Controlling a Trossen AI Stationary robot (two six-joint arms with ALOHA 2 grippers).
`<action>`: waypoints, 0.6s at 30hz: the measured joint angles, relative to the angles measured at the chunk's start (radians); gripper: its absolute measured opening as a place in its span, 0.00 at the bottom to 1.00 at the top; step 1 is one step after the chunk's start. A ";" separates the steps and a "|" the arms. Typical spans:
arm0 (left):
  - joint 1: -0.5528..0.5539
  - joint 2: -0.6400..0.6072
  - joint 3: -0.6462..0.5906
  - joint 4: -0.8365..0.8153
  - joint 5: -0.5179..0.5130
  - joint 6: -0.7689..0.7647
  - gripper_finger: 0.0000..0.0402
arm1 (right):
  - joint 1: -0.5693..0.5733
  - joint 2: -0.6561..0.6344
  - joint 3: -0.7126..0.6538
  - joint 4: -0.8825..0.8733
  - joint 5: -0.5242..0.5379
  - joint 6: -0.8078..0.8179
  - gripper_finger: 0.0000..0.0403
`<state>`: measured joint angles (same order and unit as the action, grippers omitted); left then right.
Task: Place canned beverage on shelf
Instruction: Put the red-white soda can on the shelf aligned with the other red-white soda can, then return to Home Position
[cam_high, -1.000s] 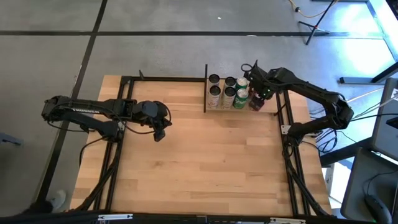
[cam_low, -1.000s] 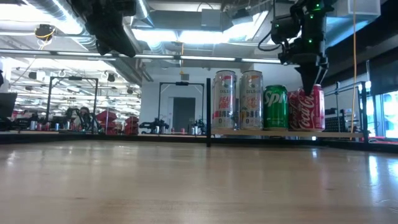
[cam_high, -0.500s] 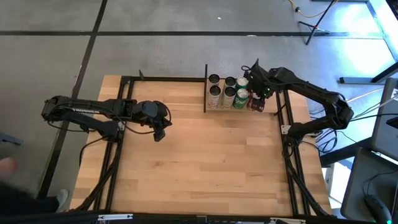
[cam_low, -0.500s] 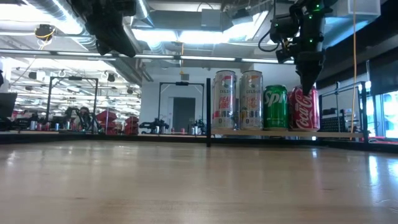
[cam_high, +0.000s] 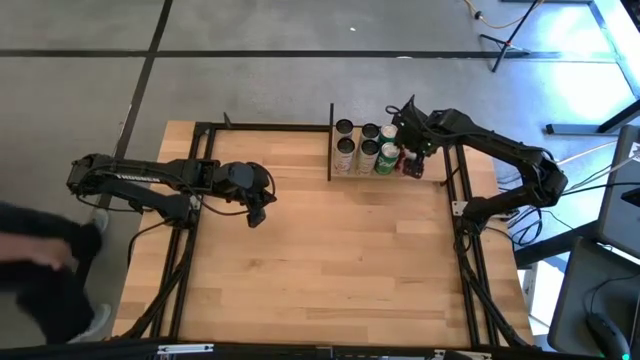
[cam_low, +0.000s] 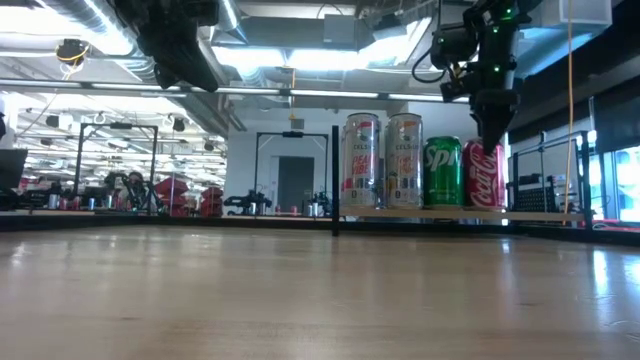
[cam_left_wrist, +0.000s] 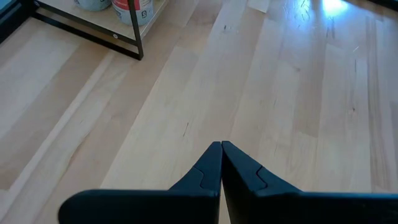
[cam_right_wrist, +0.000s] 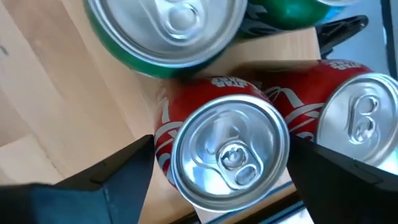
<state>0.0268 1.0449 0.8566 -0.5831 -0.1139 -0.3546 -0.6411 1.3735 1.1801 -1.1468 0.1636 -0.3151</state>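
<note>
A red cola can (cam_right_wrist: 227, 149) stands upright on the shelf (cam_high: 437, 178), a light wooden board in black rods at the table's far right. It is at the right end of the near row, beside a green can (cam_low: 443, 172), and also shows in the low view (cam_low: 486, 180). My right gripper (cam_right_wrist: 221, 146) (cam_high: 410, 150) is over it, open around its top part. A second red can (cam_right_wrist: 360, 124) stands right by it. My left gripper (cam_left_wrist: 221, 146) (cam_high: 258, 213) is shut and empty above the table's left half. My right gripper is open, with the red cola can between its two fingers, one on each side of the upper wall just under the rim (cam_right_wrist: 161, 146). The fingers (cam_low: 490, 135) come from above, pointing down. The can stands upright with its bottom on the shelf board.
Two pale tall cans (cam_low: 362, 160) (cam_low: 404, 160) and more cans behind them (cam_high: 346, 128) fill the shelf's left part. A black upright rod (cam_low: 334, 180) marks the shelf's left end. A person (cam_high: 40, 265) moves beside the table's left edge. Bare tabletop (cam_high: 330, 260) lies in the middle and near.
My right gripper has shifted a little toward the table's left with the red can. In the low view the can now lines up with the other red can, close beside the green can. A person has come in at the table's left.
</note>
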 joint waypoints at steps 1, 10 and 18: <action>0.000 0.000 0.000 0.000 0.000 0.000 0.01 | 0.000 0.000 0.000 -0.004 0.008 0.000 0.85; 0.000 0.000 0.000 0.000 0.000 0.000 0.01 | 0.000 0.000 0.064 -0.034 -0.006 0.019 0.86; 0.000 0.000 0.000 0.000 0.000 -0.009 0.01 | 0.018 -0.001 0.199 -0.131 -0.083 0.081 0.86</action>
<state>0.0269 1.0451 0.8566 -0.5827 -0.1143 -0.3637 -0.6233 1.3729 1.3789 -1.2775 0.0808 -0.2339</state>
